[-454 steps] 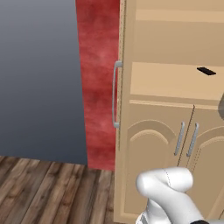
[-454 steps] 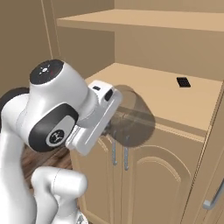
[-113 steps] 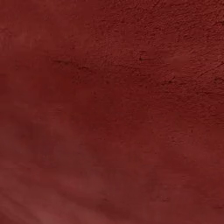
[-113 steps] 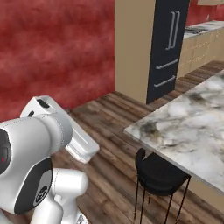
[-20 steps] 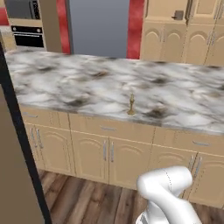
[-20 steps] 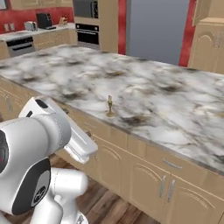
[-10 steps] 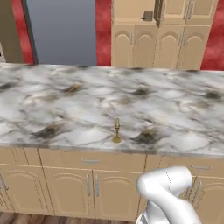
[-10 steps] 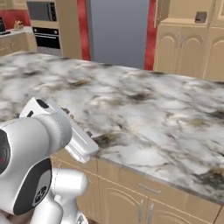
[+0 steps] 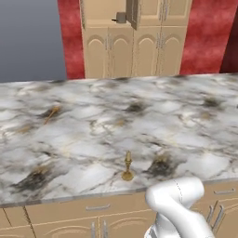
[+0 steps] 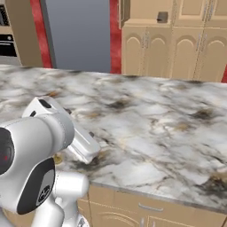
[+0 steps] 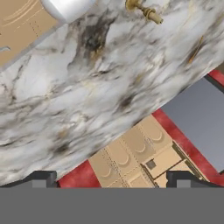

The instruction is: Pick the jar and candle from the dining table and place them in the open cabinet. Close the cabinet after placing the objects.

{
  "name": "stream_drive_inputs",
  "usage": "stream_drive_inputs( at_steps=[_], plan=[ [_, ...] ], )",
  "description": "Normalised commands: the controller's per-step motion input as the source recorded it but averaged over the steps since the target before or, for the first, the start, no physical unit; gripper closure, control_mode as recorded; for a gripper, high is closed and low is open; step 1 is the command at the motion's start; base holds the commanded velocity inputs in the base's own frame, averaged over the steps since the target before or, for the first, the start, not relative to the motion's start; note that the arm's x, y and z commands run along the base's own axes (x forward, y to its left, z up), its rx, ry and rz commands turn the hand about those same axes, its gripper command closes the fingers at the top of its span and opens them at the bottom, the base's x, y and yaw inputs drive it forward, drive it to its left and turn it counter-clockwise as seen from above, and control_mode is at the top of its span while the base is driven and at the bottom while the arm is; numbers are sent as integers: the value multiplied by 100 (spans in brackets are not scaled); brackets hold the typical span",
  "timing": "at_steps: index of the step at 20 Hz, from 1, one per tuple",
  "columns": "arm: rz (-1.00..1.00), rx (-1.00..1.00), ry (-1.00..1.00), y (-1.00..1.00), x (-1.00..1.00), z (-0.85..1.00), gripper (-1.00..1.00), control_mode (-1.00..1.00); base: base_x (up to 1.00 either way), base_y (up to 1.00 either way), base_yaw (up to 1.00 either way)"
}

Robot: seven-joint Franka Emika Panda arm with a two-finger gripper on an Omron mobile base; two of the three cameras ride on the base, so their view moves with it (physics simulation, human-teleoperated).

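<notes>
**Candle ahead on the worktop, tool empty and wide open**

I have the tool (image 11: 112, 177) with its jaws spread as wide as they go and nothing between them. Its camera looks out across the marble worktop (image 9: 186, 116), with the candle (image 9: 128, 166) lying far off toward the top of the hand view, well apart from the fingertips (image 11: 43, 177). From the base cameras the candle stands upright near the worktop's front edge, just ahead of my arm's elbow.

The jar (image 9: 121, 17) sits on the shelf of the open cabinet (image 9: 97, 51), straight beyond the worktop from the tool, so I judge the candle is the item left to fetch.

What worries me from here:
- The candle is thin and tall on a small round base; if one finger touches it before the other, I expect it to tip and roll toward the edge
- My own elbow crowds the space around it, so a careless swing could knock it over
- A thin orange-gold stick (image 9: 51, 114) lies further off to the side; I must not confuse it with my target
- Gripping the narrow stem too high could let it pivot in the jaws
</notes>
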Motion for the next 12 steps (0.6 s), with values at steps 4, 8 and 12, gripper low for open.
stream_drive_inputs(
  at_steps=[4,8,12],
  plan=[
    [0,0,0,0,0,0,-100,100,7,68,-26],
    [0,0,0,0,0,0,-100,100,4,66,-17],
    [0,0,0,0,0,0,-100,100,5,15,0]
  ],
)
